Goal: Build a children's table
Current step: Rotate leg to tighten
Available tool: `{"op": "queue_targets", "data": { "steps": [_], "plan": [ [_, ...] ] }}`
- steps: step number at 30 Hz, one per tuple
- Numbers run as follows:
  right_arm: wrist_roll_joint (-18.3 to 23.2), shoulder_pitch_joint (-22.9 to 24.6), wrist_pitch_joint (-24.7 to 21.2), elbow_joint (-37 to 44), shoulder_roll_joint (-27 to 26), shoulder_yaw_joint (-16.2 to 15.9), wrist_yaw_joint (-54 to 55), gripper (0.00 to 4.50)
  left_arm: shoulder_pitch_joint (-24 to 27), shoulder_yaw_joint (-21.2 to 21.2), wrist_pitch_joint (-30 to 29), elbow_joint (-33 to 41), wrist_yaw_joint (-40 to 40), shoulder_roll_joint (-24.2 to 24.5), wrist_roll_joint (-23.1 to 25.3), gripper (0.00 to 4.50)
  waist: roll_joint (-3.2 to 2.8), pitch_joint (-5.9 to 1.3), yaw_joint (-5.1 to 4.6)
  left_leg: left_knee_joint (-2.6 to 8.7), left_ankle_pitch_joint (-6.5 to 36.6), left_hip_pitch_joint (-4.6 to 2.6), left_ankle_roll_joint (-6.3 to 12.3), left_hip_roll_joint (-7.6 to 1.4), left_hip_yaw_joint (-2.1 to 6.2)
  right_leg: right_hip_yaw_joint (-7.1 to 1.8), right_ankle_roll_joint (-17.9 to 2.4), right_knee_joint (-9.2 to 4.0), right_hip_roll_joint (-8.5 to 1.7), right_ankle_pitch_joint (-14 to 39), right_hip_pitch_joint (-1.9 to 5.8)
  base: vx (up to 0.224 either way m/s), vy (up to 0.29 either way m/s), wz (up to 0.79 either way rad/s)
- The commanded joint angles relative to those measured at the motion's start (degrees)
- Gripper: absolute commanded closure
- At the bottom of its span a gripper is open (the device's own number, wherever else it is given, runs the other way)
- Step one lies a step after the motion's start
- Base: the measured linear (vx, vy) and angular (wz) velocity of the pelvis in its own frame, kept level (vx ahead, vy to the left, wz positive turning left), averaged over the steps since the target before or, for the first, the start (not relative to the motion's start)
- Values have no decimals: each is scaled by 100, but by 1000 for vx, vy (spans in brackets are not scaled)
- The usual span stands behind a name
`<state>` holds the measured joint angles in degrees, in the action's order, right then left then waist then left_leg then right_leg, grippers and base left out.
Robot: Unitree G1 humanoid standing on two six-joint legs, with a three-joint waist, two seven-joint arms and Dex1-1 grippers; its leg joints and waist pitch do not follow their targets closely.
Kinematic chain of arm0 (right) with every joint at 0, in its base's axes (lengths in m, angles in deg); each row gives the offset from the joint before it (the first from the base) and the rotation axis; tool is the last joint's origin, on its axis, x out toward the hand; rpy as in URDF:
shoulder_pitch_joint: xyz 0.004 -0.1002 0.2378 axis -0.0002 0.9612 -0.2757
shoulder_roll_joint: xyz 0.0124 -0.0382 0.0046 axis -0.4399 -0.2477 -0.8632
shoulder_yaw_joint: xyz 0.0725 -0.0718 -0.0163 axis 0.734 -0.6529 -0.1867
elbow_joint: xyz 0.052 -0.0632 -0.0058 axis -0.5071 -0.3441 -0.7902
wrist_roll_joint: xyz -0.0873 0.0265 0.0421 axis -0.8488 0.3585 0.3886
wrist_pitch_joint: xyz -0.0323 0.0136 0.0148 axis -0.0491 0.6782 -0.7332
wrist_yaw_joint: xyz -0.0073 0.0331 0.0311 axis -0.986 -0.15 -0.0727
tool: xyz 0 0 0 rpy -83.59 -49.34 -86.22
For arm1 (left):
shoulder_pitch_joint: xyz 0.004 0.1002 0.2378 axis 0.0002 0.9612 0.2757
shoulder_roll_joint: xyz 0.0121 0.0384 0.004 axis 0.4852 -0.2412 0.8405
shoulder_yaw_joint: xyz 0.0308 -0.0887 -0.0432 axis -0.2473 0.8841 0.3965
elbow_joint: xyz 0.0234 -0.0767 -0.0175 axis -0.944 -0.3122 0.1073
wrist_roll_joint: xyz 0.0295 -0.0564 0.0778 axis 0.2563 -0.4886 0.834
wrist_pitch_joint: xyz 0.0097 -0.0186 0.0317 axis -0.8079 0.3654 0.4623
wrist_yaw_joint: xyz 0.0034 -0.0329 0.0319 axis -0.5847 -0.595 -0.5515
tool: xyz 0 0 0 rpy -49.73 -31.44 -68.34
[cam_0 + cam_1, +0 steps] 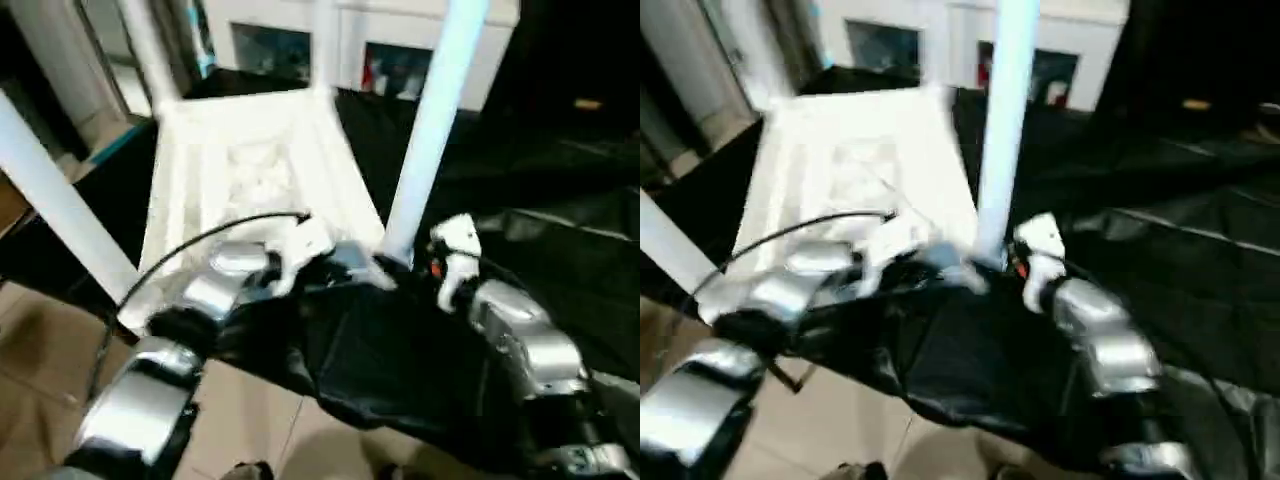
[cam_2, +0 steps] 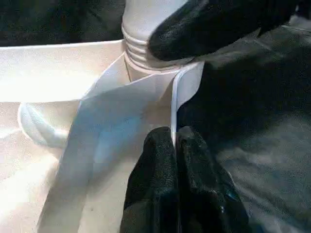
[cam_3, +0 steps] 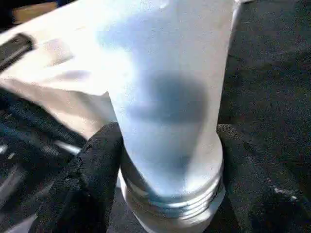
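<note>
Nearest in, two silver forearms reach forward over a crumpled black sheet (image 1: 400,370) that drapes the work surface. The left gripper (image 2: 174,145) has its two black fingers pressed together, pinching a thin white plastic edge at the corner of the white rectangular plastic table top (image 1: 250,170), which lies upside down with its ribbed underside up. Right at those fingertips is the threaded, ringed base of a long white round tube leg (image 1: 435,120), standing upright in the corner socket. The right gripper (image 3: 167,160) has its two black fingers spread around that same leg, one pad on each side of the tube just above the ridged collar, so it looks gripped there. I count four legs sticking up: this near one, one slanting off past the left forearm (image 1: 55,200), and two at the far corners (image 1: 150,50). Beyond the top sits a white cabinet with glass doors (image 1: 400,60).
</note>
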<state>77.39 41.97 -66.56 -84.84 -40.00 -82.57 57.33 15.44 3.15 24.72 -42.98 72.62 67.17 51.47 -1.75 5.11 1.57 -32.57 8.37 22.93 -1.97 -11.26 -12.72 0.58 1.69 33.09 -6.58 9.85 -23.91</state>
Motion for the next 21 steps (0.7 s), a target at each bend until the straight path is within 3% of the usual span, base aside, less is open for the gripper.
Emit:
{"op": "queue_targets", "data": {
  "steps": [1, 2, 3, 5, 6, 7, 9, 12, 15, 16, 21],
  "plan": [
    [-251, 37, -315, -454, -452, -387, 527, 180, -129, 127, 23, -132, -532, -536, -183, 450, 46, -355, -17, 425, 2038, -189, 1, -108, 132, -40, -921, -458, -69, 2320, 119, 0, 0, 0],
    [-300, -24, -233, -482, -556, -461, 594, 180, -167, 124, 20, -187, -599, -658, -177, 450, 53, -347, -35, 433, 2109, -192, -31, -102, 124, -37, -898, -481, -50, 2335, 102, 0, 0, 0],
    [-352, -58, -170, -494, -637, -502, 656, 180, -207, 115, 43, -258, -661, -738, -168, 450, 99, -358, -43, 431, 2202, -198, -88, -91, 134, -26, -857, -482, -48, 2368, 113, 0, 0, 0],
    [-285, -96, -90, -412, -750, -500, 533, 110, -294, 93, 99, -387, -755, -845, -130, 450, 82, -341, -38, 431, 2359, -221, -57, -81, 137, -37, -789, -521, -51, 2499, 79, 0, 0, 0],
    [-262, -99, -90, -387, -763, -485, 504, 110, -310, 92, 113, -408, -770, -856, -121, 450, 90, -344, -42, 431, 2391, -217, -27, -77, 138, -36, -764, -528, -48, 2537, 84, 0, 0, 0],
    [-196, -98, -121, -325, -744, -475, 438, 110, -332, 95, 140, -429, -790, -871, -103, 450, 53, -351, -28, 443, 2341, -202, 30, -82, 148, -35, -738, -527, -62, 2510, 90, 0, 0, 0],
    [-96, -75, -192, -209, -625, -472, 240, 74, -309, 82, 201, -369, -628, -840, -128, 450, 56, -351, -34, 457, 2308, -174, 49, -84, 152, -25, -760, -518, -48, 2332, 112, 0, 0, 0],
    [-20, -24, -227, -5, -320, -530, -194, 65, -253, 62, 291, -262, -281, -761, -175, 450, 60, -358, -12, 451, 2259, -179, 103, -96, 145, -30, -809, -503, -54, 2130, 124, 0, 0, 0],
    [81, 57, -181, 215, 243, -588, -1016, 60, -157, -1, 396, -154, 285, -569, -234, 450, 61, -386, 20, 411, 1933, -165, 263, -101, 114, -35, -1027, -450, -62, 1513, 166, 0, 0, 0],
    [204, 109, -153, 363, 686, -582, -1667, 60, -99, -36, 458, -76, 657, -429, -299, 450, 62, -391, 51, 393, 1778, -163, 375, -102, 102, -30, -1118, -436, -73, 1309, 190, 0, 0, 0],
    [367, 134, -190, 532, 1201, -547, -2386, 60, 11, -9, 424, 150, 1417, -145, -516, 450, 45, -402, 121, 346, 1261, -120, 661, -130, 72, 0, -1434, -342, -78, 815, 228, 0, 0, 0]
  ]
}}
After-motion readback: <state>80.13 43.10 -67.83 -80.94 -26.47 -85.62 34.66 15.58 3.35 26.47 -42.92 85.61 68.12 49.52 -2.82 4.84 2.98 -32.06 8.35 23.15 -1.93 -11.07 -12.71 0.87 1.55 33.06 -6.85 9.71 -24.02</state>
